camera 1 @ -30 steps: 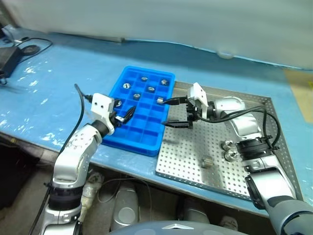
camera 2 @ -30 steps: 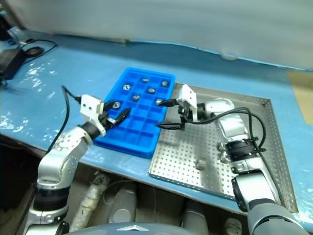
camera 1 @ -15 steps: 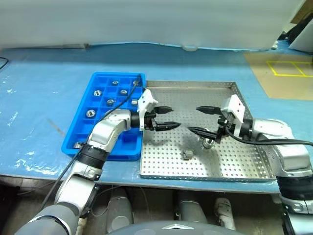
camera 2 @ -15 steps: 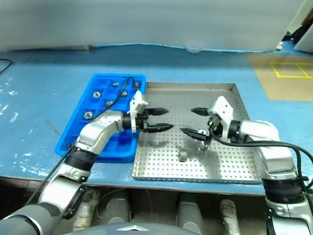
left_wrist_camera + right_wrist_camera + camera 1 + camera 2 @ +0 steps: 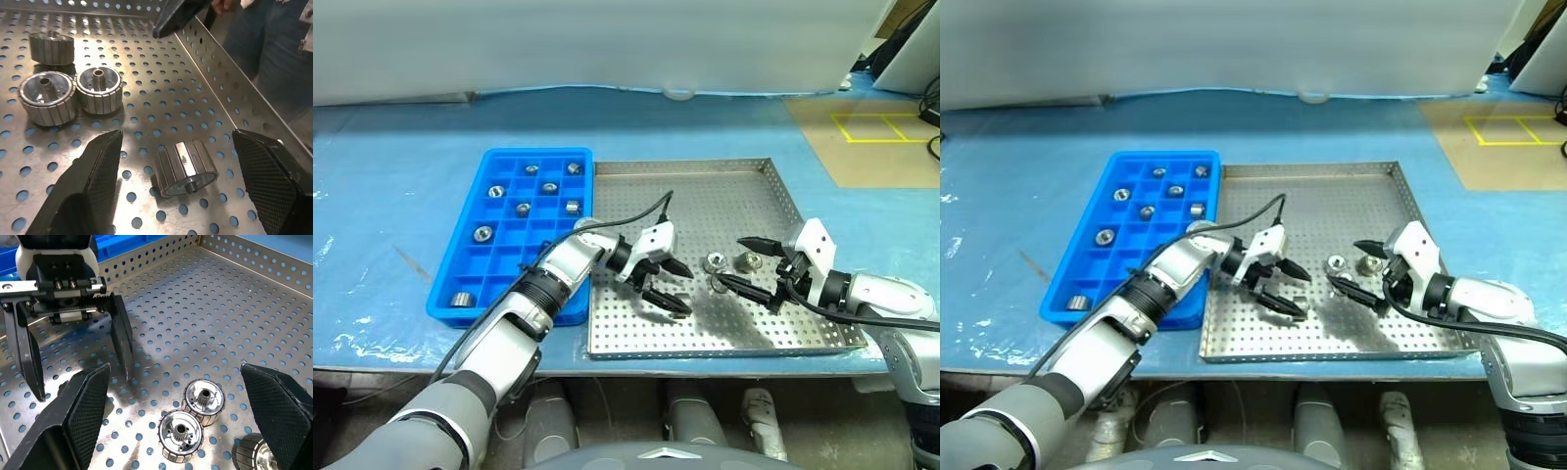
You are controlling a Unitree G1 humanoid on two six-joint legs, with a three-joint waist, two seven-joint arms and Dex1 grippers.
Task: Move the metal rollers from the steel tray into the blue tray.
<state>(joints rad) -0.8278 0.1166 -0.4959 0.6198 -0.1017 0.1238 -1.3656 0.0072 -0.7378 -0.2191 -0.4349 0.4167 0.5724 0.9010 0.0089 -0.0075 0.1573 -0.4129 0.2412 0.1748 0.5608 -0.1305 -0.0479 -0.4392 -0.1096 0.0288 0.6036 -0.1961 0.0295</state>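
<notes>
The steel tray [image 5: 705,191] lies right of the blue tray [image 5: 514,266]. Several metal rollers [image 5: 550,187] sit in the blue tray's compartments. My left gripper [image 5: 685,292] is open, low over the steel tray, with one roller [image 5: 186,167] lying on its side between its fingers, untouched. Three more rollers [image 5: 100,89] stand a little further along the tray. My right gripper [image 5: 727,261] is open, pointing at these rollers [image 5: 204,401] from the right, with nothing in it.
Trays rest on a blue-covered table [image 5: 401,147]. The steel tray's raised rim [image 5: 230,78] runs close in front of the lying roller. A person's legs [image 5: 279,54] stand beyond that rim. Yellow tape markings [image 5: 881,125] show at the far right.
The camera swung right. My left gripper crossed from the blue tray into the steel tray and lowered around a lying roller. My right gripper pulled back to the tray's right side.
</notes>
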